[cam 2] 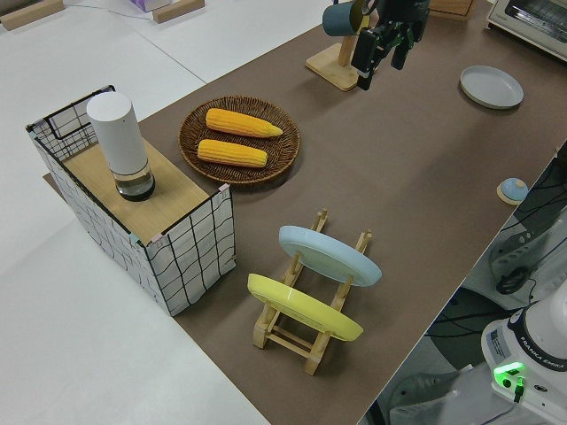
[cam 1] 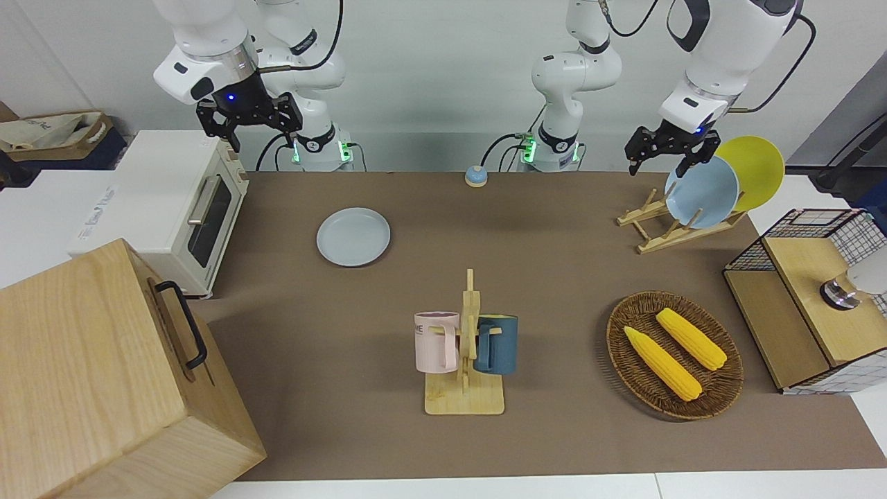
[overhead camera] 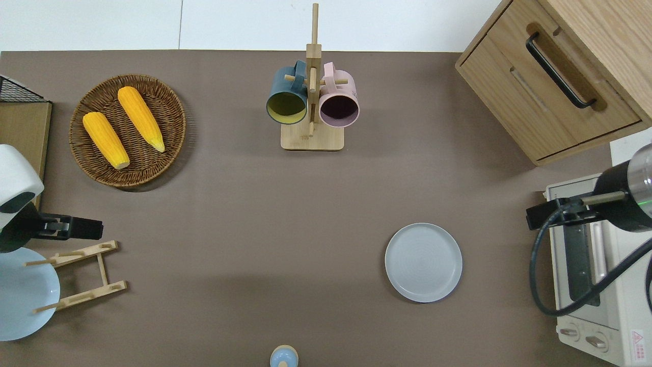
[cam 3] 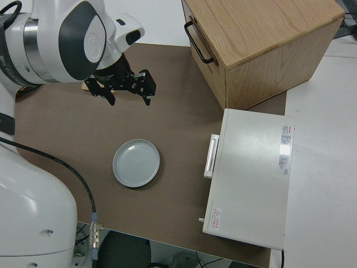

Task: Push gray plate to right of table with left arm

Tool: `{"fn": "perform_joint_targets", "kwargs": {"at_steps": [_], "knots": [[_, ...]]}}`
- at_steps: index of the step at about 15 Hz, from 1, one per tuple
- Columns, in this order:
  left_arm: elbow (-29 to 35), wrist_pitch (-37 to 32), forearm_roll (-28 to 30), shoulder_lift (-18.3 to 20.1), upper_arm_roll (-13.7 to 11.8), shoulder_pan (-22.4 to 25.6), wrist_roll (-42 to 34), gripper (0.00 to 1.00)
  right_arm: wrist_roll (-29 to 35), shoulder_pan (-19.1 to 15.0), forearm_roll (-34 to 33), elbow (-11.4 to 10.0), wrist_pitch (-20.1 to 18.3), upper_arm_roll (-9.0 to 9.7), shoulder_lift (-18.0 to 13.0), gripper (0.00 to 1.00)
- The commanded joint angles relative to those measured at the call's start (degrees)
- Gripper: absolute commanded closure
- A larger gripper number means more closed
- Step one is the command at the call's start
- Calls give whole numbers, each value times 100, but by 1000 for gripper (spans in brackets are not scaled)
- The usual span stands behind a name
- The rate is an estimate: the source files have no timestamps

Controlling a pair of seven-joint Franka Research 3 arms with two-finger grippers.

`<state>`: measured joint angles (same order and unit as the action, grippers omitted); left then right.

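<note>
The gray plate (cam 1: 353,236) lies flat on the table (cam 1: 554,277), toward the right arm's end, near the white oven (cam 1: 173,201). The left gripper (cam 1: 667,149) hangs with fingers spread over the plate rack (cam 1: 658,225), well apart from the plate; the right arm is parked. The pink mug (cam 1: 436,341) shows the letters "ME".

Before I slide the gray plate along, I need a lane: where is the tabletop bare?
Bare brown tabletop runs from the flat pale gray plate to the wooden dish rack. Crowded spots: the white toaster oven, and the wicker corn basket.
</note>
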<state>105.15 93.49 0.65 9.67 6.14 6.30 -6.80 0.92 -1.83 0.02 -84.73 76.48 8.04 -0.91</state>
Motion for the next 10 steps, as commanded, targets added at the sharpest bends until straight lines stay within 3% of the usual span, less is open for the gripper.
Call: {"fn": "perform_joint_targets", "kwargs": {"at_steps": [1,10], "knots": [[-65,47,-13,-18,27,-50,-32,9,66,-115,25,53,-89,92,-14,17],[-65,55,216,0,19,-41,-14,7,75,-107,25,53,-89,92,-14,17]]}}
